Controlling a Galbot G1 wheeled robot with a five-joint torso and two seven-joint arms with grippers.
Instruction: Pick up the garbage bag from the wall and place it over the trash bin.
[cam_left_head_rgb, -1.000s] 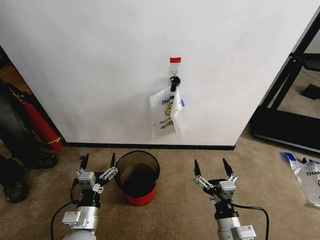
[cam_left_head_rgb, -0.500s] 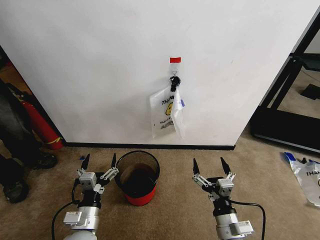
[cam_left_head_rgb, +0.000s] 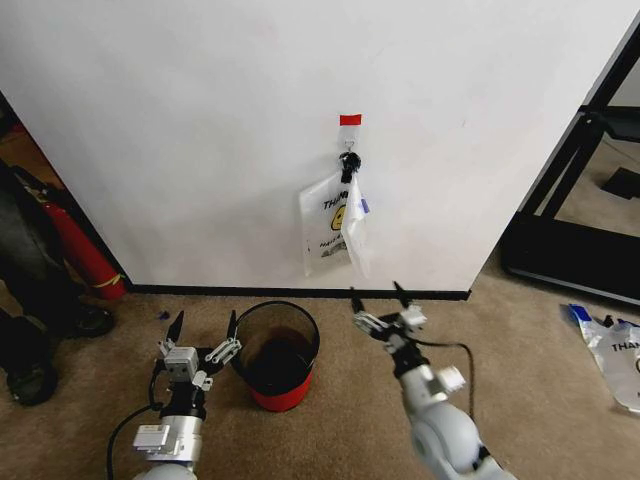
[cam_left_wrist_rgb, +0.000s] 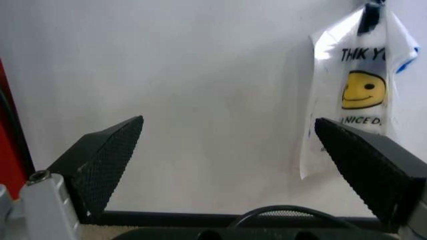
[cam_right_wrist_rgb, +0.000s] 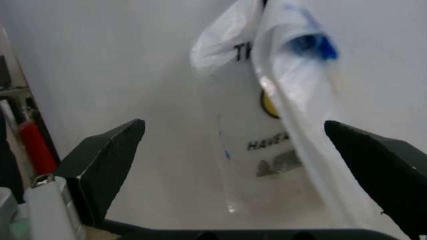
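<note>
Since the earlier frames, the right gripper (cam_left_head_rgb: 378, 300) had been moved forward from the lower right of the head view and swung inward toward the centre, so that it was seen just below the hanging bags; the left gripper (cam_left_head_rgb: 205, 328) had been shifted only slightly and was left low at the lower left, close beside the trash bin (cam_left_head_rgb: 262, 314).

Both pincers were seen released, with fingers spread wide and nothing held between them.

The garbage bag (cam_left_head_rgb: 354, 232) was found still hung from the black hook (cam_left_head_rgb: 349, 163) on the wall (cam_left_head_rgb: 200, 130), just above centre of the head view, under the red tape strip (cam_left_head_rgb: 350, 120), with the same-print bags (cam_left_head_rgb: 322, 230) lying flatter behind it. In the right wrist view the loose, blue-edged bag (cam_right_wrist_rgb: 293, 100) was framed between the open fingers, though not yet touched.

The step in hand was judged to be the reach for the bag. For it to be done well, the front loose fold alone would need to be taken, away from the flat bundle behind, and the fingers would best be closed on a gathered part of the thin film, which may slip or cling. The bag would then need to be lifted off the hook rather than dragged downward.
</note>
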